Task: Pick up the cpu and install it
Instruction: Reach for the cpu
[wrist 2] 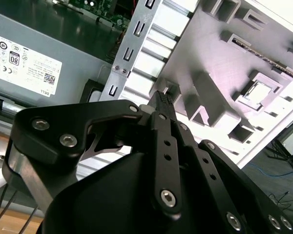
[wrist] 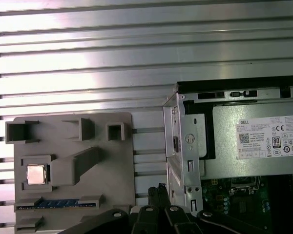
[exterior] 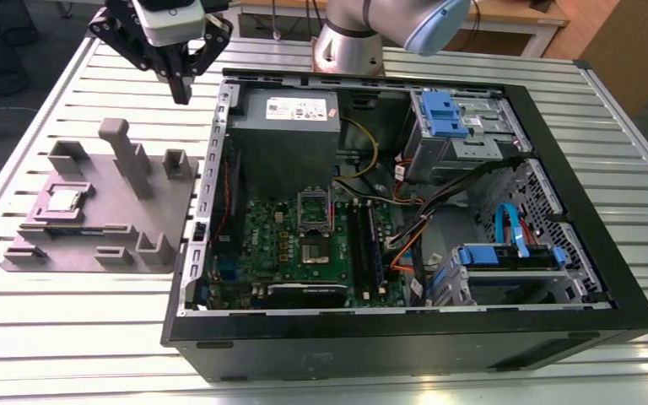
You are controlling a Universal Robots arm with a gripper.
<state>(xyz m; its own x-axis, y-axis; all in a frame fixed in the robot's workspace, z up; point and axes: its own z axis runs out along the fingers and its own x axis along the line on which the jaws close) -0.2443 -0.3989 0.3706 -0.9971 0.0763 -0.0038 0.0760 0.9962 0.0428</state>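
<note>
Black gripper point(exterior: 179, 91): my jaws pressed together, empty.
Silver square cpu chip point(wrist: 36, 174): seated in grey plastic holder point(wrist: 112, 185), well apart from my tips.

Lab: slatted metal bench point(exterior: 77, 337), opened computer point(exterior: 414, 348)

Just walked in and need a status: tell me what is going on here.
The robot arm's black gripper hangs shut and empty over the slatted metal table, between the grey plastic fixture tray and the open black computer case. The small, flat, silver square cpu lies in a pocket of that tray, not yet picked up.
</note>
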